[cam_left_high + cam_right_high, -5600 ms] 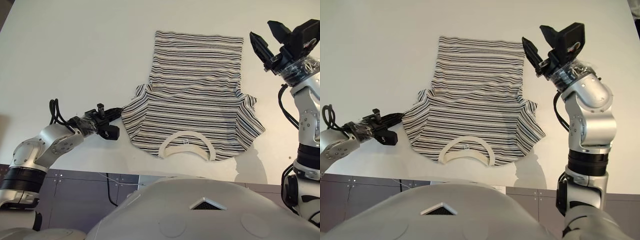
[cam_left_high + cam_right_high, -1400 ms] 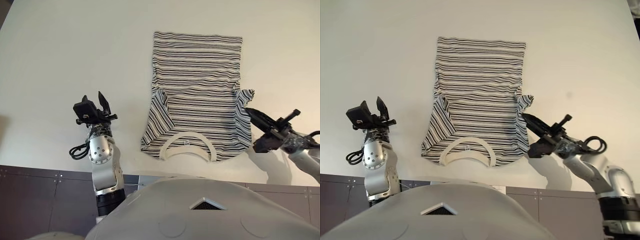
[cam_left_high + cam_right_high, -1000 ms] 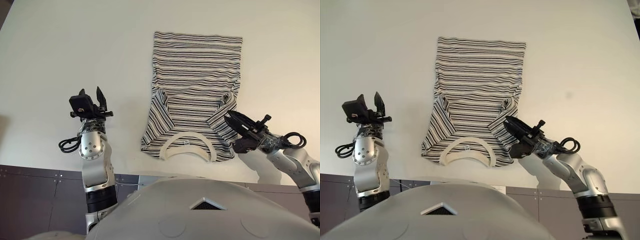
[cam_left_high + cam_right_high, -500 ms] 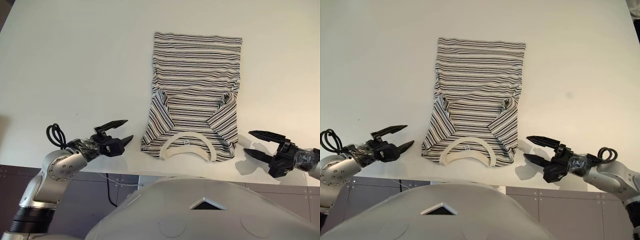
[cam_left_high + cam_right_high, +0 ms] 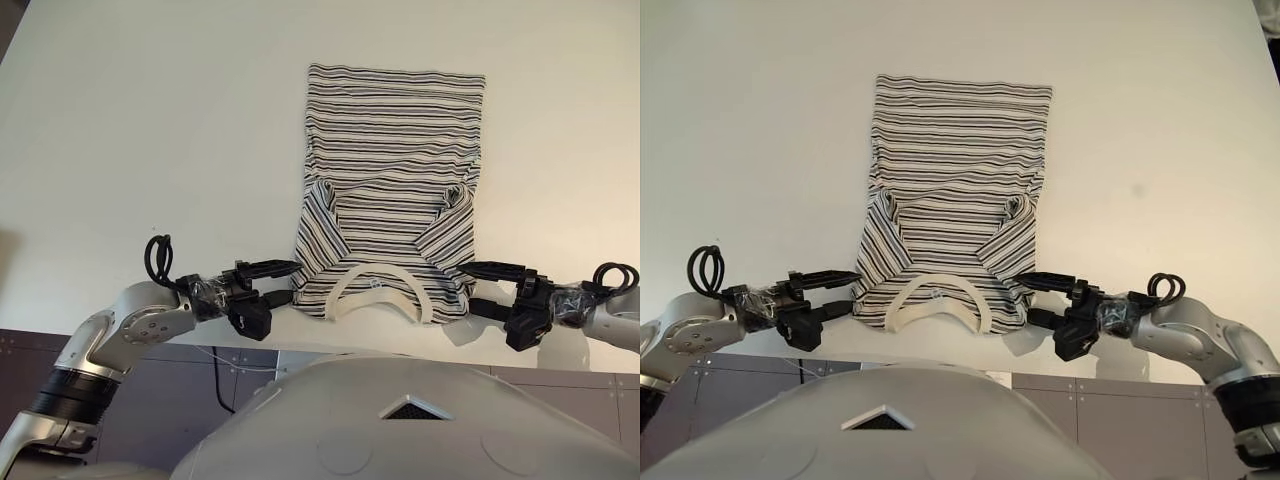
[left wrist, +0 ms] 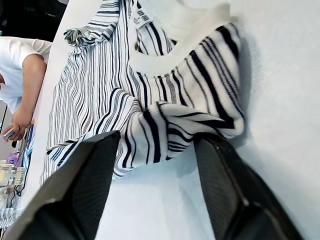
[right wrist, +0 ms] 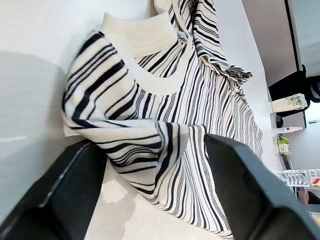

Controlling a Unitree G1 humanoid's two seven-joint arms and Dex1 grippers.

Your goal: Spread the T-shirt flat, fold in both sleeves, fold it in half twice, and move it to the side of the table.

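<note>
White table (image 5: 140, 120) filled the background. The left gripper (image 5: 293, 281) sat at the near left corner of the T-shirt (image 5: 395, 140), its fingers spread wide (no pinch on the cloth), with that striped shoulder corner lying between them. The right gripper (image 5: 466, 284) mirrored it at the T-shirt's near right corner, likewise parted around the fabric. The cream collar (image 6: 180, 45) lay between the two grippers at the T-shirt's near edge. The left sleeve (image 5: 318, 225) and right sleeve (image 5: 450, 225) lay folded inward over the T-shirt's chest.
</note>
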